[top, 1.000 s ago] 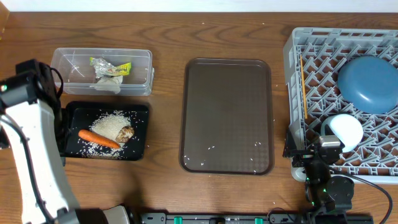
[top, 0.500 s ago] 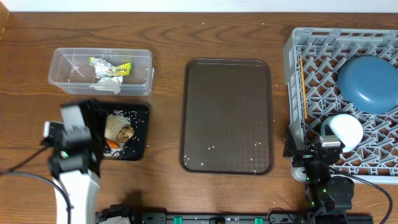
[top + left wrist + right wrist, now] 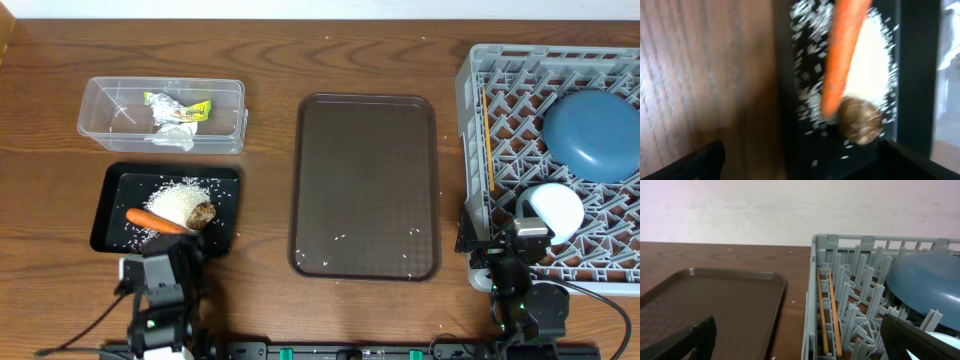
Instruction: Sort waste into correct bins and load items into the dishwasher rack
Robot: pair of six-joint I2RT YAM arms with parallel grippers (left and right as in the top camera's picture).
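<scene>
The black tray (image 3: 113, 192) holds an orange carrot (image 3: 158, 221), white rice (image 3: 180, 196) and a brown food lump (image 3: 203, 213). In the clear tub (image 3: 230, 97) lie a green-yellow wrapper (image 3: 180, 104) and a white tissue (image 3: 172, 131). My left gripper (image 3: 164, 264) stands open at the table's front edge, just short of the tray. Its wrist view shows the carrot (image 3: 843, 55), lump (image 3: 860, 120) and rice (image 3: 874, 65) ahead of the empty fingers (image 3: 700, 161). My right gripper (image 3: 506, 256) is open by the grey rack (image 3: 478, 72), which holds a blue bowl (image 3: 592, 134), chopsticks (image 3: 488, 140) and a white bowl (image 3: 556, 209).
A dark brown serving tray (image 3: 366, 185) with a few stray rice grains lies mid-table between the bins and the rack. In the right wrist view this serving tray (image 3: 715, 305) sits left of the rack wall (image 3: 812, 295), with the chopsticks (image 3: 822, 311) just inside.
My left arm has drawn back from the table's left side to the front edge, uncovering the black tray. The right arm has not moved.
</scene>
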